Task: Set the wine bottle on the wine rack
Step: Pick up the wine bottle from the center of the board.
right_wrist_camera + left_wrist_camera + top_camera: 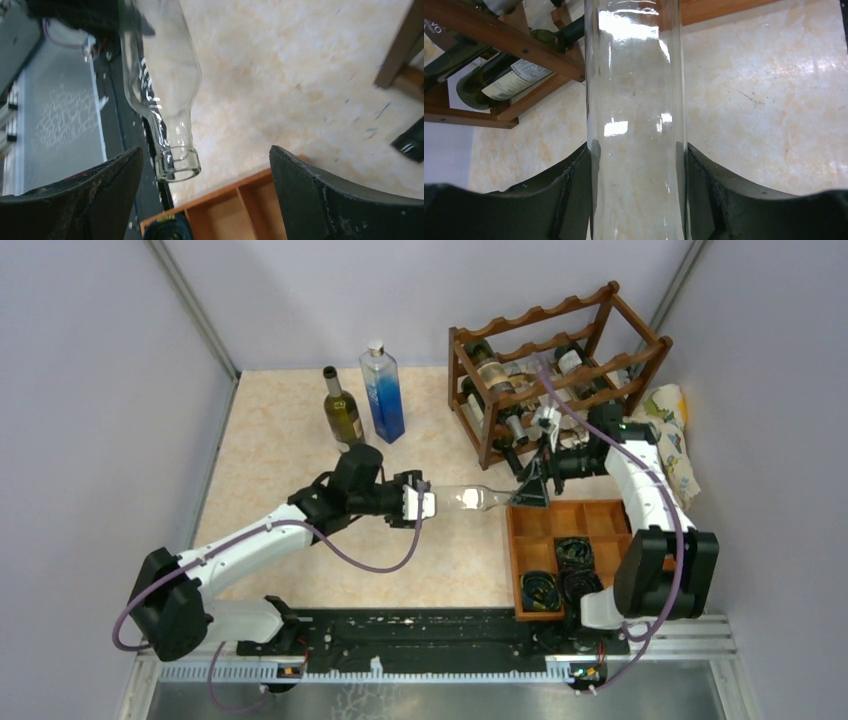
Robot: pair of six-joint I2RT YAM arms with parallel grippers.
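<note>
Wine bottle (470,498): clear glass, apparently empty, held level above the tabletop (270,460), just in front of the wine rack (560,370). My left jaws are clamped on its cylindrical body, touching both sides. My right jaws stand wide open around the neck, touching nothing. Judgement: light, rigid, slick, breakable. The body is the surest hold; the neck only steadies. Avoid knocking the rails.

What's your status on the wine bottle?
Left gripper shut on clear wine bottle, held level. Right gripper open, straddling its neck. Wine rack behind right arm, several slots filled.
</note>
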